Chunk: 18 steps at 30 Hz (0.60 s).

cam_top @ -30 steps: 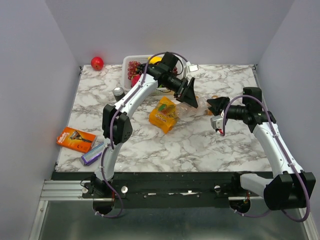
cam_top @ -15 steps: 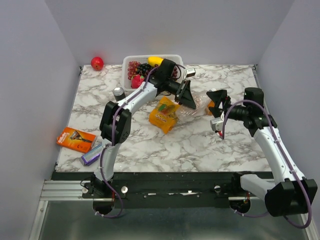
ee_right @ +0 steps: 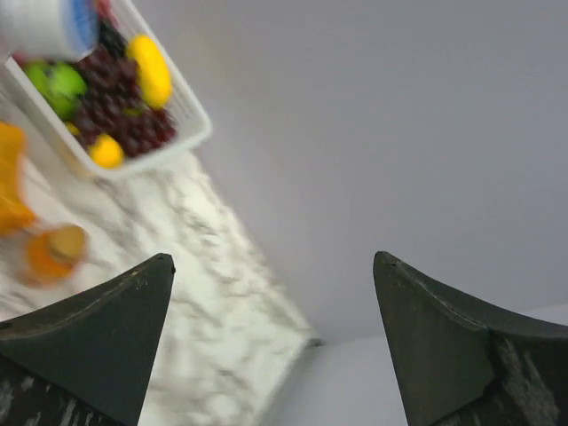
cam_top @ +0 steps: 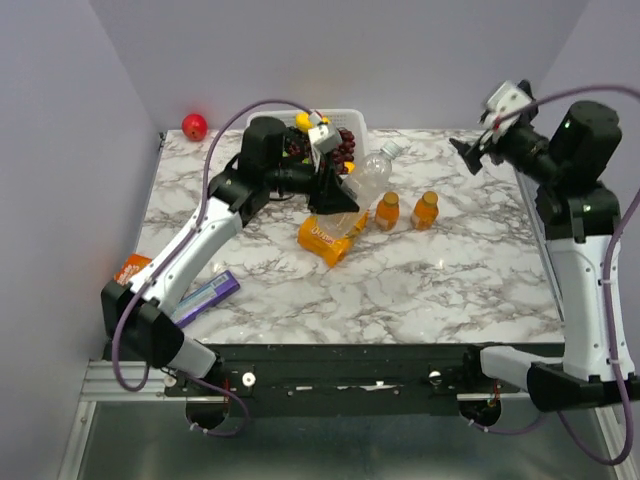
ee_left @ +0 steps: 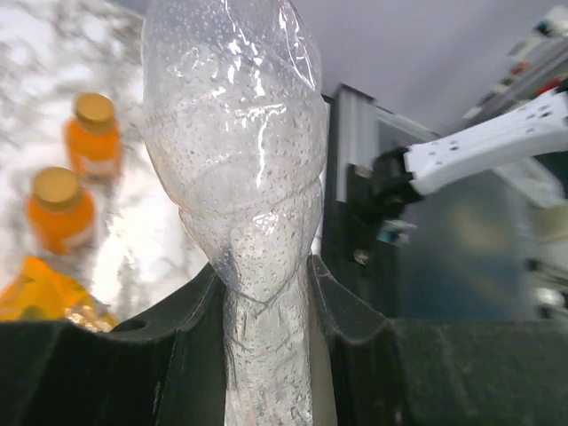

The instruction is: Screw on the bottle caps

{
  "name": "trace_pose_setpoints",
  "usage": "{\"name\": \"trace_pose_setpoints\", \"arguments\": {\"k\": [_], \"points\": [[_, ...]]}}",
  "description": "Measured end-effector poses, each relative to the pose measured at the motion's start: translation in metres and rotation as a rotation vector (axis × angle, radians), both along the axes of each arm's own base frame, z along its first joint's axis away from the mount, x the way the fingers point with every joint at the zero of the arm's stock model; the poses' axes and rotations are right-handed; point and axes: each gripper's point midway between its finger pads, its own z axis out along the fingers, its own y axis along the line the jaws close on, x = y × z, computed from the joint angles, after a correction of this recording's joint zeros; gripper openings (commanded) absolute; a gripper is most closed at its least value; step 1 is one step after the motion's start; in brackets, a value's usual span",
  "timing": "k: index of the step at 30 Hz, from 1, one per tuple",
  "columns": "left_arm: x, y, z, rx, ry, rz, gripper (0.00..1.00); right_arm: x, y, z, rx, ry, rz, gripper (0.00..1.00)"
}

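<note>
Above the marble table (cam_top: pixel 450 270), my left pincer (cam_top: pixel 338 192) is clamped on the clear bottle (cam_top: pixel 368 172), my right pincer (cam_top: pixel 468 154) apart and empty; next, probably, turning the white cap (cam_top: pixel 394 148) tight.

White shells, black joints, purple cabling.
Left arm (cam_top: pixel 195 240) and right arm (cam_top: pixel 590 290) alike: glossy white links, matte black joint housings, purple cable (cam_top: pixel 262 102) looped alongside; white camera block (cam_top: pixel 508 97) just behind right gripper (cam_top: pixel 466 155); left gripper (ee_left: pixel 264 271) with black, dusty wedge fingers.
</note>
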Motion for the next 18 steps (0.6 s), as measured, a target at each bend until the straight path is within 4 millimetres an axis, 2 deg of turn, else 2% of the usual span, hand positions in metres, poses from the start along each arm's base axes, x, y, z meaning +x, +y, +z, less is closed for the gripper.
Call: {"name": "trace_pose_setpoints", "arguments": {"k": [2, 3, 5, 7, 9, 12, 15, 18], "points": [[-0.019, 0.005, -0.007, 0.013, -0.125, 0.042, 0.14, 0.003, 0.012, 0.02, 0.221, 0.114, 0.015, 1.0], [-0.025, 0.003, -0.01, 0.014, -0.203, 0.06, 0.14, 0.002, 0.025, 0.02, 0.356, 0.207, 0.059, 1.0], [-0.025, -0.002, -0.017, 0.022, -0.288, 0.1, 0.14, -0.008, 0.049, -0.002, 0.549, 0.418, 0.135, 1.0], [-0.016, -0.005, -0.025, 0.038, -0.33, 0.154, 0.14, -0.016, 0.069, -0.028, 0.67, 0.624, 0.186, 1.0], [0.001, -0.005, -0.033, 0.064, -0.35, 0.225, 0.14, -0.022, 0.083, -0.044, 0.741, 0.781, 0.225, 1.0], [0.017, -0.005, -0.036, 0.077, -0.367, 0.291, 0.14, -0.028, 0.095, -0.052, 0.807, 0.895, 0.278, 1.0], [0.026, -0.006, -0.033, 0.065, -0.375, 0.33, 0.14, -0.034, 0.102, -0.048, 0.852, 0.931, 0.339, 1.0], [0.026, -0.012, -0.031, 0.053, -0.379, 0.336, 0.14, -0.034, 0.106, -0.042, 0.877, 0.93, 0.378, 1.0]]}}
